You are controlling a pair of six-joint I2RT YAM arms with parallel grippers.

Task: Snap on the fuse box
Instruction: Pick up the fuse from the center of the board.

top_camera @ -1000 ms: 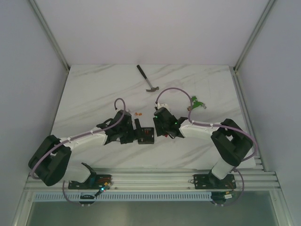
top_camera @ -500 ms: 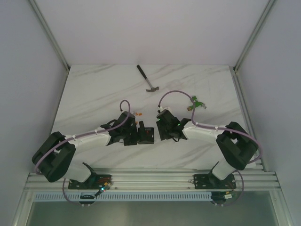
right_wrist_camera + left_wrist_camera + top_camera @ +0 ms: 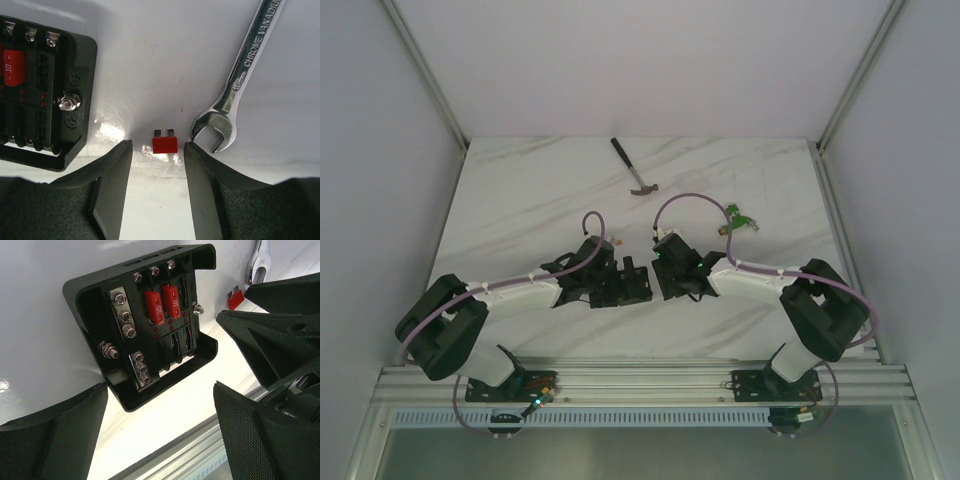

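Lying at the table's [image 3: 520, 200] centre, the fuse box [image 3: 150, 340] is faced from both sides. The left gripper [image 3: 160, 395], reached in low, is spread wide and empty; the right gripper [image 3: 157, 150], likewise low, is set part-open astride a fuse [image 3: 165, 144].

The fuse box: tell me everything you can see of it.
The fuse box is a small black squarish plastic tray lying face up and uncovered on the white table. Two red blade fuses sit in its upper slots; the other slots look empty. Silver screw terminals line one side, with a bolt on each flank. It lies just ahead of the left gripper's open fingers, which do not touch it.
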